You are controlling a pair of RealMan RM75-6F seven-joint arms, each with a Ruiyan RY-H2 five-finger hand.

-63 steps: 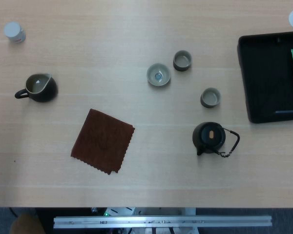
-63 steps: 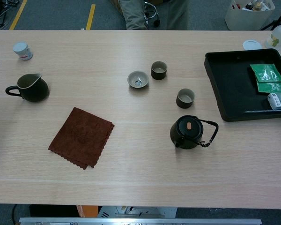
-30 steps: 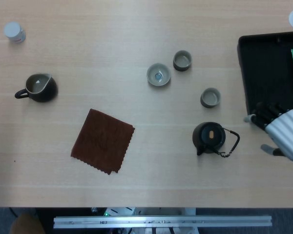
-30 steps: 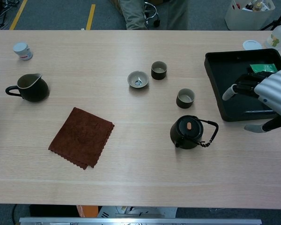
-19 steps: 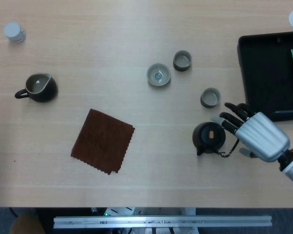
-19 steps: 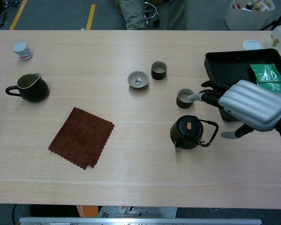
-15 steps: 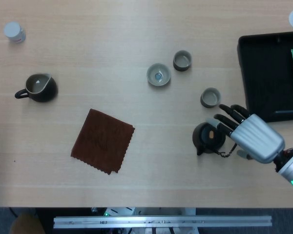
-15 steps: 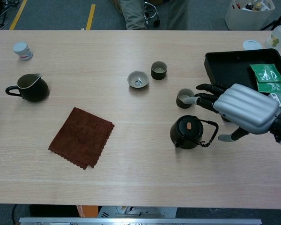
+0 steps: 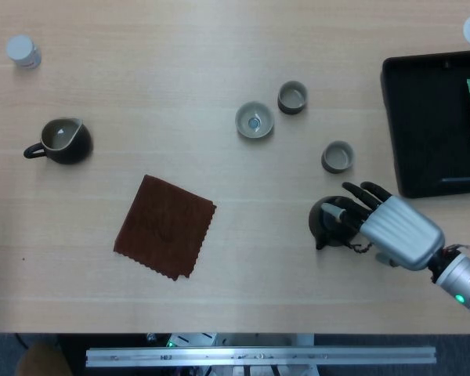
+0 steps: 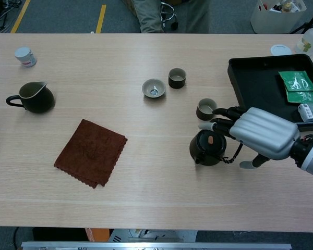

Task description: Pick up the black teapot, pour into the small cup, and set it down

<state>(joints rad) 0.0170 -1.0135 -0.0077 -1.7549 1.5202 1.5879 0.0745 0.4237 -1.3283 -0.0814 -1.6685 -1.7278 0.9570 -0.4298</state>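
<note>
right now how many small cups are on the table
3: one cup just above the black teapot, a darker one further back, and a wider, shallower one left of it. None looks hidden.

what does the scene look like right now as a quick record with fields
teapot: black teapot upright on the table, handle to the right
right hand: right hand over the teapot's handle side, fingers spread above the lid; no grip visible
left hand: not in view
nearest cup: small cup just behind the teapot, upright
other cups: two more cups near the middle of the table
pitcher: dark pitcher far left
cloth: brown cloth lying flat, left of the teapot
tray: black tray at right, holding green packets
</note>
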